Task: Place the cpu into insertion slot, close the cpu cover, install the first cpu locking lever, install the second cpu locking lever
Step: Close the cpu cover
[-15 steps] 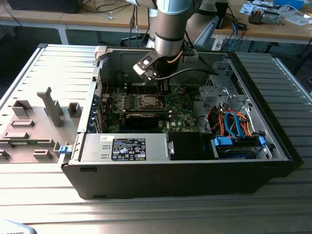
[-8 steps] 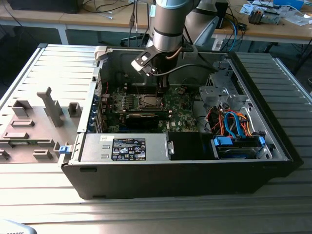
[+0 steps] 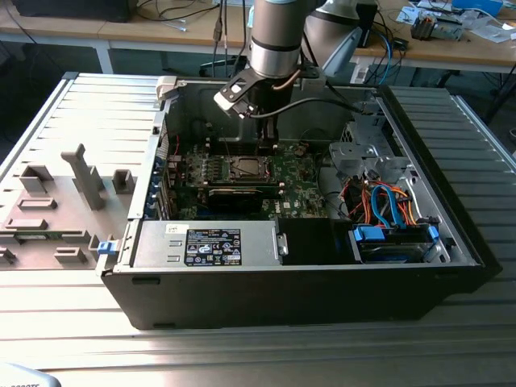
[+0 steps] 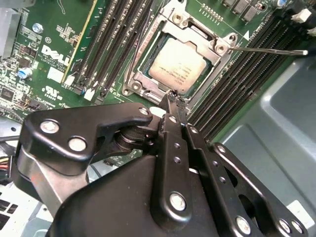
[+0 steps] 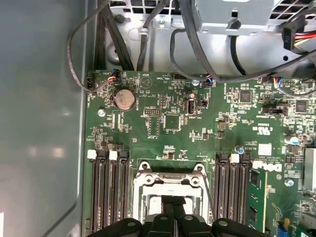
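We see the arm reaching down into an open computer case (image 3: 282, 290) that lies on its side on the ribbed tabletop (image 3: 72, 322), with the gripper (image 3: 270, 145) low over the green motherboard (image 5: 173, 123). The cpu (image 4: 177, 64) sits in the insertion slot, its grey-silver top facing up, and the cpu cover (image 4: 197, 33) lies flat around it, so the chip shows through the cover's window. In the second wrist view the gripper (image 4: 173, 101) has its tips right at the edge of the cover frame. The jaws are closed, the two black fingers (image 4: 170, 148) pressed side by side with no gap that we can make out, and nothing is pinched between them. A thin metal locking lever (image 4: 266, 50) runs from the cover's corner out across the black memory slots (image 4: 113, 44). In the first wrist view the cover (image 5: 170, 180) sits between the banks of slots, with a round coin battery (image 5: 124, 99) on the board well apart from it.
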Motion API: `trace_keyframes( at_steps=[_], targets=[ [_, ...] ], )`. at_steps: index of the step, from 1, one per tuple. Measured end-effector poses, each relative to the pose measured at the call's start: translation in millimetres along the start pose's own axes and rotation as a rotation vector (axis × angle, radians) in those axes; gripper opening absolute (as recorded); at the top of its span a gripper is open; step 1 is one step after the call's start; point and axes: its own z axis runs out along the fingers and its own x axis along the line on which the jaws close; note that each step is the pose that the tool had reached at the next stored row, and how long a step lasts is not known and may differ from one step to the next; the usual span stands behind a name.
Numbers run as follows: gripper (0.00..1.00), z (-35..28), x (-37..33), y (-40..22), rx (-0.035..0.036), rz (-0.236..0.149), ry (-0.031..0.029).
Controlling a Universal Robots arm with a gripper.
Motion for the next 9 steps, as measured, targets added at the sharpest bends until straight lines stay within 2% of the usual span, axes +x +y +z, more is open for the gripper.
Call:
trace_keyframes(
  at_steps=[2, 9],
  targets=[
    [0.11, -3.8, -0.1, -0.1, 0.0, 0.0, 0.0],
    [0.11, -4.8, -0.1, -0.1, 0.0, 0.0, 0.0001]
  ],
)
